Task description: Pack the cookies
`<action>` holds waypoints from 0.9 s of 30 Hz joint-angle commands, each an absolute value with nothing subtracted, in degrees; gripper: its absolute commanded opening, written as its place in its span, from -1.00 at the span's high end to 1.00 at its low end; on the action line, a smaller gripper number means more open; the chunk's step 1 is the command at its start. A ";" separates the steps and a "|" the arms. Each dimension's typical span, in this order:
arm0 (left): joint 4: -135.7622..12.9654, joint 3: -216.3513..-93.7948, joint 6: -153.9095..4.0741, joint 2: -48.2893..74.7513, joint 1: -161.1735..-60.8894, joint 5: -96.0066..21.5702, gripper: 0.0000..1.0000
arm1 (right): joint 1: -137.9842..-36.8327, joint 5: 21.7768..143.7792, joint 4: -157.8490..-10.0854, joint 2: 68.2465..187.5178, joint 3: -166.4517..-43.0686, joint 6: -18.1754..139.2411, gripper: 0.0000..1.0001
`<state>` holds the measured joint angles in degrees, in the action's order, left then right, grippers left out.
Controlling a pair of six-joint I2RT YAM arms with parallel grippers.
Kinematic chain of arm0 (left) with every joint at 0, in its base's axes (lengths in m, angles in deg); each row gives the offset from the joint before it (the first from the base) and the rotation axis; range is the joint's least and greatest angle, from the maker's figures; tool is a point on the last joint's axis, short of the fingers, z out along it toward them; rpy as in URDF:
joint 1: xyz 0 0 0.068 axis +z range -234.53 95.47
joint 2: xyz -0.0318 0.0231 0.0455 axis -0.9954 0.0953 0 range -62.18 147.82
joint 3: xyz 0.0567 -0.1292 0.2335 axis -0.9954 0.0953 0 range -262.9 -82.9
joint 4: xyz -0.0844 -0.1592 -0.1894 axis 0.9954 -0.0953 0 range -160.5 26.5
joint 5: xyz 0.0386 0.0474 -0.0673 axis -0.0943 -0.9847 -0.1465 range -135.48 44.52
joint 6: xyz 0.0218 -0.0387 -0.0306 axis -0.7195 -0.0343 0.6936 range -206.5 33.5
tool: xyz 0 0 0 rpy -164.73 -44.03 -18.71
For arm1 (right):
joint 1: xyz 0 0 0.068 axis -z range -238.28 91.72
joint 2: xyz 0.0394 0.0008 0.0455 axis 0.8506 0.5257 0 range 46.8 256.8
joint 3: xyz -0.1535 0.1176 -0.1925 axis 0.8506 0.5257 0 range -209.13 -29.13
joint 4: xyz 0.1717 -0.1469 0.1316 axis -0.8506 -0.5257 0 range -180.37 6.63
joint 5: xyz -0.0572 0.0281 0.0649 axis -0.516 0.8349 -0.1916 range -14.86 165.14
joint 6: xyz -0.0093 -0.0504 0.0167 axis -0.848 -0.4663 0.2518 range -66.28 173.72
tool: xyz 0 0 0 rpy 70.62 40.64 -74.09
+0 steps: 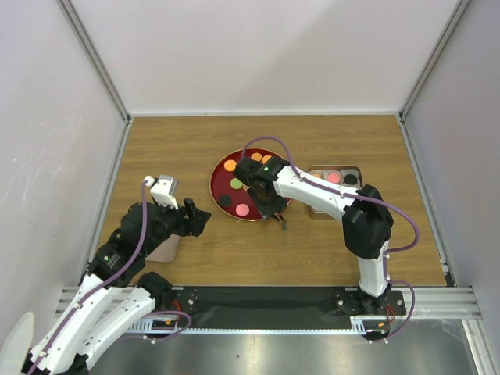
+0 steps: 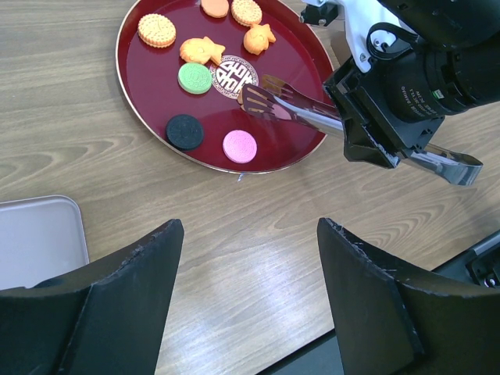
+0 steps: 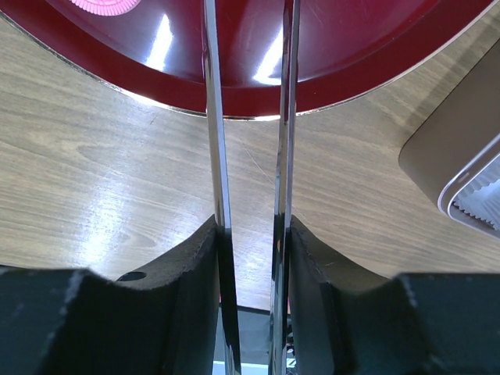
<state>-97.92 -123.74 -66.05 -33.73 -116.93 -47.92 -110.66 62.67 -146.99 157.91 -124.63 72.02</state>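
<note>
Cookies [image 2: 194, 77] lie mostly on the round dark-red plate [image 2: 152, 94] in the middle of the wooden table [image 1: 180, 148]. The left wrist view shows three round orange ones along the far rim, two orange fish-shaped ones just nearer, then a green round one beside the white emblem in the plate's centre. A black one [image 2: 185, 131] and a pink one [image 2: 240, 146] sit closest to the near rim. A few more cookies, among them a pink one [image 1: 334, 177] and a black one, already sit in the rectangular metal tin [image 1: 359, 169], which stands just right of the plate.

The right gripper [image 3: 250, 226] is clamped on a pair of metal tongs [image 2: 293, 109]. Its pads press the two shiny arms from both sides, leaving a narrow gap between the arms. The tong tips reach over the plate near the emblem. Whether they touch a cookie cannot be told.

The left gripper [image 2: 248, 234] hangs above bare wood on the near left side of the plate. Its fingers are spread wide with nothing between them. A beige rectangular piece [image 2: 35, 238] with rounded corners lies flat on the table just beside it, apart from the plate.
</note>
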 commanded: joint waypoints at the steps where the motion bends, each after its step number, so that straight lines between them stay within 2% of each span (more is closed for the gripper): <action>1: -96.55 -124.12 -66.72 -33.96 -117.23 -48.47 -0.52 | -110.84 62.22 -147.80 156.58 -127.04 71.47 0.28; 27: -96.46 -124.04 -66.72 -34.40 -117.23 -48.12 -0.52 | -110.49 61.34 -148.50 154.47 -127.12 72.53 0.31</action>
<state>-97.94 -123.74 -66.03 -33.75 -116.93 -48.18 -110.55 62.49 -147.75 157.45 -124.63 72.09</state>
